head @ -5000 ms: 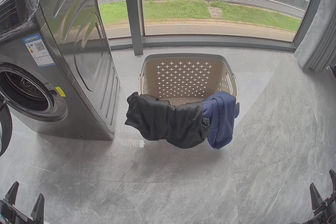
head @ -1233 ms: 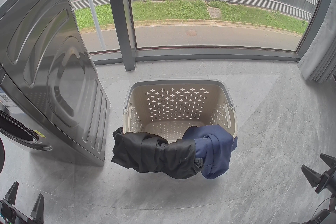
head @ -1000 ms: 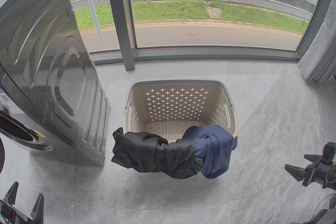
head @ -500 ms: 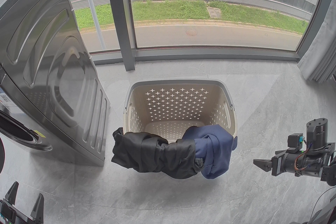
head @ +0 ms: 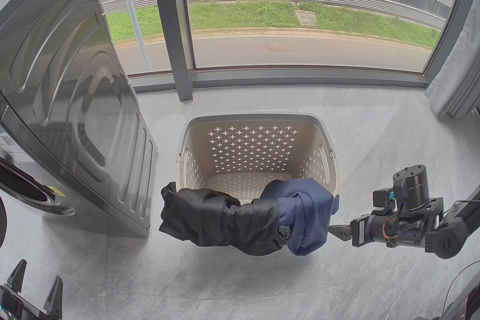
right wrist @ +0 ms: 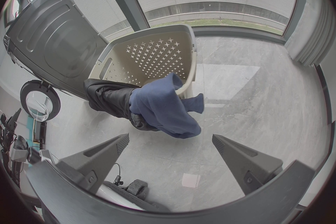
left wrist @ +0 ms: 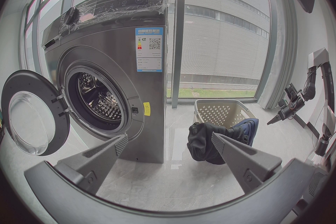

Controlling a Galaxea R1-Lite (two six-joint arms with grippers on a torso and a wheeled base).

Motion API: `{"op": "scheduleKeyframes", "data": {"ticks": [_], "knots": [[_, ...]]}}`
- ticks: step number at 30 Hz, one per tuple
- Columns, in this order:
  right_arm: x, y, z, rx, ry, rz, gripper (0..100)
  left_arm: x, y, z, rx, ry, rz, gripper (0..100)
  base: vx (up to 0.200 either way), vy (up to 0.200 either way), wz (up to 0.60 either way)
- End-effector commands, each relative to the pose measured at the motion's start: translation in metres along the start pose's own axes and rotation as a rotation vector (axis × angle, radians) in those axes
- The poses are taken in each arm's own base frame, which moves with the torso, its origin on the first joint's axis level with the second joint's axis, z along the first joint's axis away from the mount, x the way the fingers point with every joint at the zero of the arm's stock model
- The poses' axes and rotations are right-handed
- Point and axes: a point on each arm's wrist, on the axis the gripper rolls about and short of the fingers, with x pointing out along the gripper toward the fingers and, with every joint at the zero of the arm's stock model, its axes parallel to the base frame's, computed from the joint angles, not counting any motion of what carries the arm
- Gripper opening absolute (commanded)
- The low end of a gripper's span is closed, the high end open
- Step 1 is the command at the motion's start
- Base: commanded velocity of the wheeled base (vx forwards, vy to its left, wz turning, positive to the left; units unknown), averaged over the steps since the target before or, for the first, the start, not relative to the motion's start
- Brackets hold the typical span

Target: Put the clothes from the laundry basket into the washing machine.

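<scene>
We judge the step in hand to be the first pick. The right gripper [head: 340, 232] is lined up on the blue garment [head: 305, 213], which hangs over the near rim of the laundry basket [head: 255, 117] at its right end, pressed against the black garment [head: 220, 221] draped to its left. To do this well we should drive the spread fingers around a thick fold high on the cloth rather than the loose hem, close firmly, then lift up before carrying left. The two garments look tucked together where they meet, and the light basket could tip or drag. The right arm lies stretched in from the right, low over the floor [head: 250, 281], wrist tilted steeply down, fingers pointing left with their tips just beside the cloth; whether they touch it we cannot tell. The left gripper [head: 37, 281] sits at the near left, also wide apart and empty, facing the washing machine [left wrist: 105, 39], whose door [left wrist: 31, 112] stands open.
</scene>
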Motion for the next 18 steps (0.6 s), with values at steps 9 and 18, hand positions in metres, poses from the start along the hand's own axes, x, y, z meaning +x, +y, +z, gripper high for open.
{"op": "scheduleKeyframes", "data": {"ticks": [9,18], "knots": [[0.045,0.018,0.005,0.014,0.034,-0.013,100,0.0,0.0,-0.004,0.0,0.001,0.001,100,0.0,0.0,0.0],[0.071,0.014,0.006,0.028,0.056,-0.036,100,0.0,0.0,-0.004,0.0,0.001,0.001,100,0.0,0.0,0.0]]}}
